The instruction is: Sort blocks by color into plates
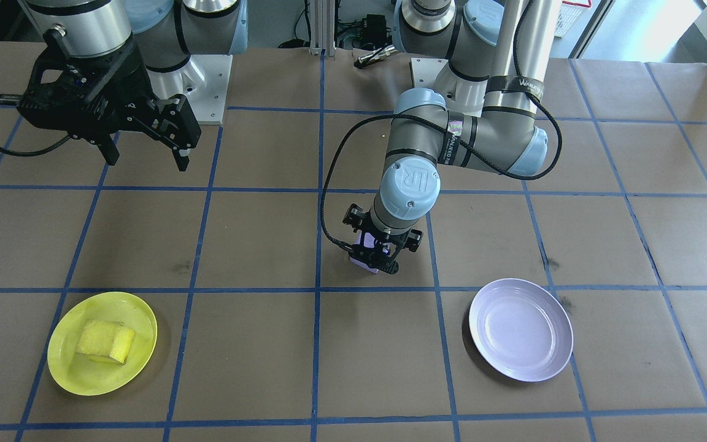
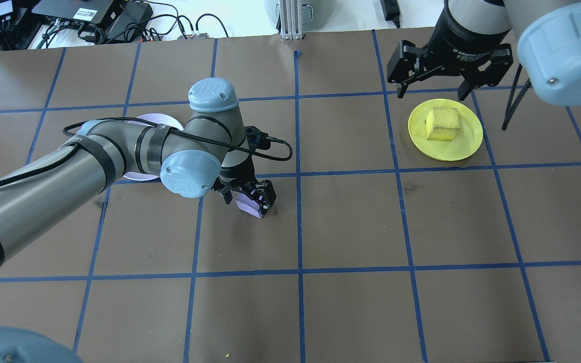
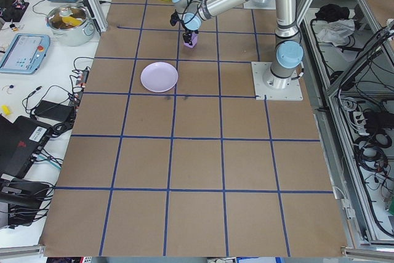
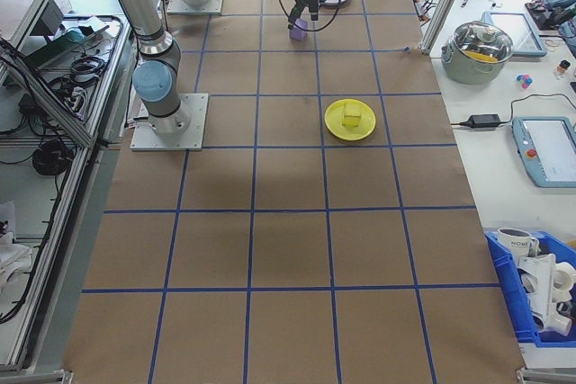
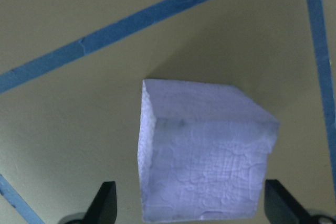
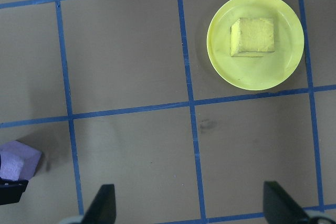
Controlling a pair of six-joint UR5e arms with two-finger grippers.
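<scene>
The light purple block (image 5: 205, 156) rests on the brown table between the fingers of my left gripper (image 1: 373, 265), which is open and straddles it; a gap shows beside the left finger (image 5: 106, 203). The pale lavender plate (image 1: 520, 329) lies empty a short way off, half hidden by the left arm in the overhead view (image 2: 157, 121). The yellow block (image 2: 443, 124) lies in the yellow plate (image 2: 467, 146). My right gripper (image 2: 431, 91) hangs open high above the table just behind that plate, holding nothing.
Blue tape lines divide the brown table into squares. The arm bases (image 1: 203, 80) stand at the robot's edge. On the side bench are a lidded pot (image 4: 481, 47), a tablet (image 4: 544, 146) and a blue bin (image 4: 540, 285).
</scene>
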